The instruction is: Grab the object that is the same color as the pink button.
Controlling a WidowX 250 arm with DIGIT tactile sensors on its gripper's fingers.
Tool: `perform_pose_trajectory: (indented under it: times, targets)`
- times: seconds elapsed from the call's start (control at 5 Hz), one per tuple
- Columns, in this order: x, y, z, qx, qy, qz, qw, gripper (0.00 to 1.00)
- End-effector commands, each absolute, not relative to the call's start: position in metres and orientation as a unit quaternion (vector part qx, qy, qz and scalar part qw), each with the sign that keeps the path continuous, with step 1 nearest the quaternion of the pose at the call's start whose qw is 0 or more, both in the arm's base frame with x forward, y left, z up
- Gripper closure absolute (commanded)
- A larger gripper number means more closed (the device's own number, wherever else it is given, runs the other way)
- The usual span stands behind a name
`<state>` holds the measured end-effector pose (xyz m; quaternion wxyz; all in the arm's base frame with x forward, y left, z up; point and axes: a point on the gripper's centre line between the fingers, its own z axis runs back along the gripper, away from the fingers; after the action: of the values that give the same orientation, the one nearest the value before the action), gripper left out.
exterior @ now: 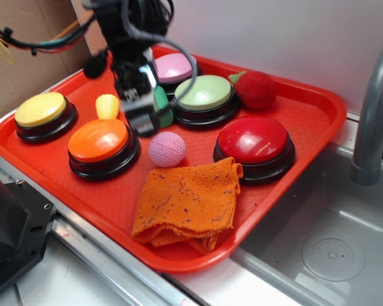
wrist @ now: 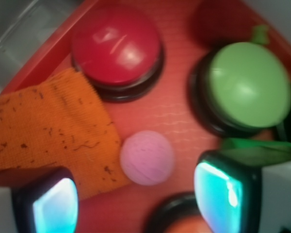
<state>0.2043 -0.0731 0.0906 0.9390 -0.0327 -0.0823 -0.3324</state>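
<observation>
- Broadly, the red tray (exterior: 309, 105) fills the scene and carries everything; a sink basin (exterior: 335, 255) lies beside it.
- The robot arm (exterior: 124, 32) reaches down over the middle of the tray, above the gap between the buttons.
- The orange cloth (exterior: 188, 201) lies crumpled near the tray's front edge, just beside the ball and possibly touching it.
- Buttons ring the centre: the red button (exterior: 253, 140), the orange button (exterior: 99, 141), the pale green button (exterior: 204, 94), the yellow button (exterior: 41, 109), and at the back the pink button (exterior: 174, 65), partly hidden by the arm.
- The gripper (wrist: 136, 196) hangs with its jaws spread wide and nothing between them; in the wrist view the fingers (wrist: 225, 189) frame the ball without touching it.
- The pink ball (exterior: 167, 149) sits on bare tray among the orange, red and green buttons.
- Progress, as I judge it: the right object is lined up, but the descent, the closing and the lift all remain.
</observation>
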Motion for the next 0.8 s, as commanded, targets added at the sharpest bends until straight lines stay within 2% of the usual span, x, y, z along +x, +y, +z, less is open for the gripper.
perform_pose_trajectory:
  times: [0.0, 0.2, 0.4, 0.6]
  targets:
    - [0.213, -0.075, 0.059, -0.002, -0.08, -0.325, 0.942, 0.0]
    - [0.219, -0.071, 0.047, 0.014, -0.06, -0.319, 0.946, 0.0]
    - [0.222, -0.069, 0.035, 0.012, -0.046, -0.324, 0.945, 0.0]
    - [0.221, -0.07, 0.035, 0.0, -0.076, -0.305, 0.949, 1.0]
